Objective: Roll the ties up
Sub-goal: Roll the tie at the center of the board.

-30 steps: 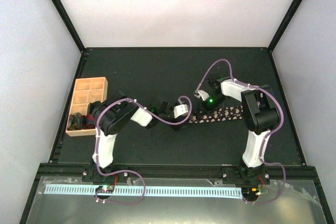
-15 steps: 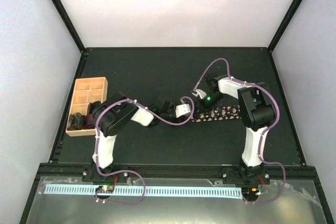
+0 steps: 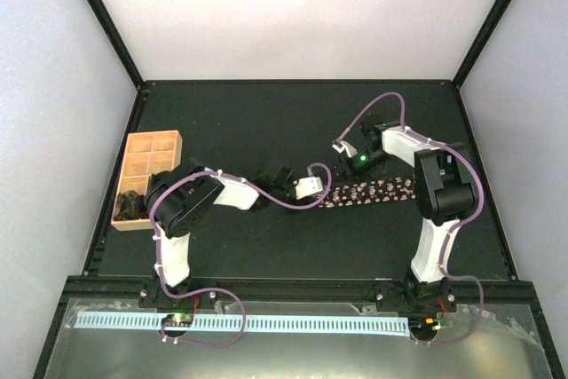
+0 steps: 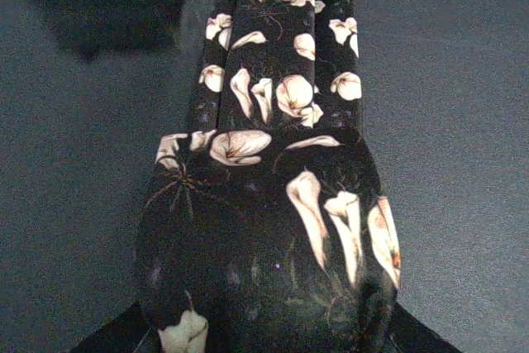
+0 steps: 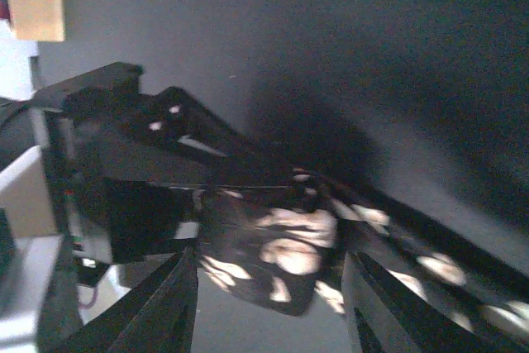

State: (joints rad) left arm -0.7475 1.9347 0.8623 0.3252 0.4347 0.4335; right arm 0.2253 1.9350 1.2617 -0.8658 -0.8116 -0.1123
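black table (image 3: 266, 122), white walls (image 3: 293, 15) | tray (image 3: 151, 153): dark stuff (image 3: 133, 204) in its near cells | left claw (image 4: 266, 332) pinching tie (image 4: 281, 88) | right claw (image 5: 269, 258) spread

A tan wooden compartment tray (image 3: 153, 135) sat at the left side of the black worktop (image 3: 266, 113). A pale slotted strip (image 3: 293, 324) ran left to right along the near edge.

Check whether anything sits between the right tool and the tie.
Nothing visible does. The right tool hangs open with the rolled end of the tie right in front of it. The left tool is shut on that same rolled end, so it crowds the spot from one side.
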